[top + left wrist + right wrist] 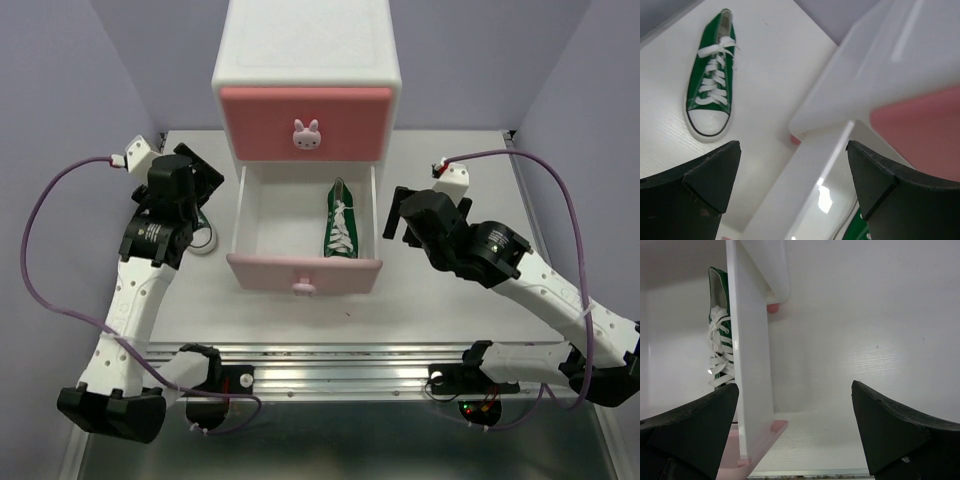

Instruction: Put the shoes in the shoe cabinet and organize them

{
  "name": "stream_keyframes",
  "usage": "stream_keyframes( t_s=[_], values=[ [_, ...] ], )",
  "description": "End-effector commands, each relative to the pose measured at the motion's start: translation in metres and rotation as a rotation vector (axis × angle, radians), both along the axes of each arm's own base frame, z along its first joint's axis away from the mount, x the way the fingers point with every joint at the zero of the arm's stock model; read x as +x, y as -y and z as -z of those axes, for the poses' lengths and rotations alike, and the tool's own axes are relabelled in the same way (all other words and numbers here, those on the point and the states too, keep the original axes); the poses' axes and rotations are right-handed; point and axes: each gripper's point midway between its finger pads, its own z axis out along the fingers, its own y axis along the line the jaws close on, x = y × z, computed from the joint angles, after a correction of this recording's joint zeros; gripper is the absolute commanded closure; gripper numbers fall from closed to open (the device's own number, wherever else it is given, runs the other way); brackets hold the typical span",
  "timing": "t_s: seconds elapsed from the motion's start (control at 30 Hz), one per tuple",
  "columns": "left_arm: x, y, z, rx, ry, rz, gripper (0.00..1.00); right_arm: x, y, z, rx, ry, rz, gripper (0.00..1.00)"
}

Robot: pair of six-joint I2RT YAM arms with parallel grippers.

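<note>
Jaws wide apart, green sneaker in drawer

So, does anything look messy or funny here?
A little. A pair is split up: one green shoe lies in the open lower drawer, along its right wall, while the other green shoe lies outside on the table, left of the cabinet. Nothing looks spilled or broken.
</note>
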Motion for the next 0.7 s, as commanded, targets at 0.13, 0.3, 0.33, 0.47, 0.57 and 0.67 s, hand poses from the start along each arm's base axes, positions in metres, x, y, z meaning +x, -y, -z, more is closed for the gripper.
stream_keyframes(
  t_s=[0.13,0.3,0.33,0.47,0.57,0.67],
  values=[
    [0.035,-0.070,0.068,0.055,-0.163,-0.068,0.01,0.008,-0.012,-0.014,0.068,0.037,-0.006,0.00],
    [0.060,-0.100,0.108,0.085,-0.205,-0.026,0.01,0.006,-0.010,-0.012,0.078,0.034,-0.001,0.00],
    [0.063,-0.109,0.114,0.119,-0.221,-0.017,0.01,0.006,-0.010,-0.012,0.079,0.034,0.000,0.00],
    [0.087,-0.132,0.139,0.144,-0.274,0.008,0.01,0.005,-0.010,-0.013,0.084,0.034,0.000,0.00],
    [0.099,-0.156,0.164,0.138,-0.329,-0.033,0.01,0.007,-0.012,-0.014,0.079,0.034,-0.003,0.00],
    [0.118,-0.159,0.177,0.151,-0.340,0.005,0.01,0.011,-0.018,-0.017,0.063,0.031,-0.023,0.00]
  ],
)
